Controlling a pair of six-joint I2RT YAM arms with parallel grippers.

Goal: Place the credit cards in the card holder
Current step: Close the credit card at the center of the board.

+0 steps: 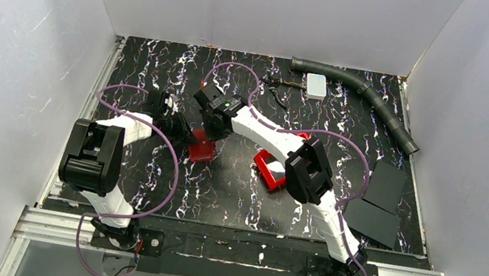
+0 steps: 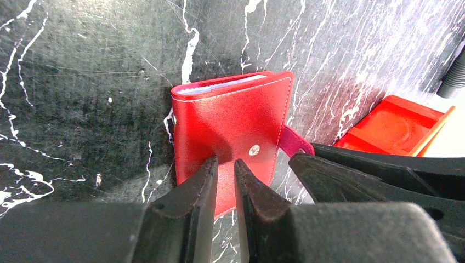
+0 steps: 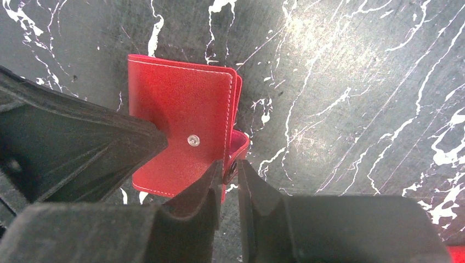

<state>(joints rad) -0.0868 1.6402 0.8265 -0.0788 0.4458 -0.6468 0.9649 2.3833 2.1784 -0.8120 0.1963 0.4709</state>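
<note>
Black marbled surface [image 1: 232, 196] carries the folded card holder [image 2: 230, 126] between both arms, with pale credit cards [image 2: 219, 86] showing at its top. Left hand [image 2: 225, 164], nearly closed, presses on its front face; right hand [image 3: 229, 164], equally narrow, seems to nip the strap tab [image 3: 241, 145]. Likely step: fastening; the tab must reach the snap button [image 3: 192, 140]. Red bin [image 1: 265, 163] sits near; the crowding hands are the main obstacle.
</note>
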